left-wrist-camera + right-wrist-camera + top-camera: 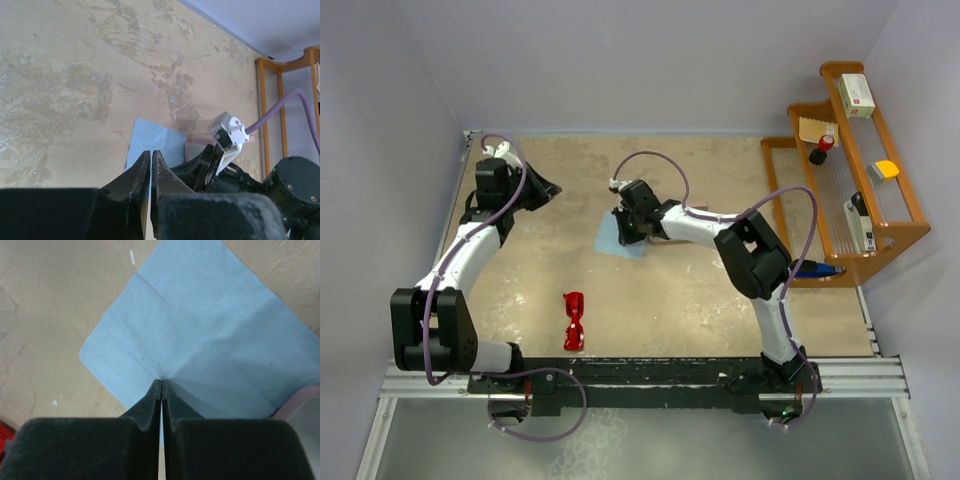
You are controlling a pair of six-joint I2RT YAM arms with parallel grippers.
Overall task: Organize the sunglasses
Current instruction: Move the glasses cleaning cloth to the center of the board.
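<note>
top view: mottled beige tabletop (700,310), lavender walls (650,60) on three sides, wooden rack (835,70) with small items at the right edge. red sunglasses (574,321) lie on the bare tabletop near the front rail, between the two bases, closer to the left one, well apart from both end effectors. left arm runs up the left side, left end effector (548,190) near the far-left corner, pointing right. right arm bends at the elbow and reaches left to mid-table, right end effector (622,236) over the light blue cloth (608,242).

left wrist: left end effector (151,155) has its fingers together, nothing between them, above the tabletop (75,75). blue cloth (152,140) past the tips; the right arm's wrist (227,132) beside it, with a pink sliver (197,142) at the cloth's edge.

right wrist: right end effector (161,382) has its fingers pressed together, tips at the middle of the blue cloth (200,325), creases meeting at the tips. can't tell if a fold is pinched. pink case edge (306,405) at lower right, touching the cloth.
</note>
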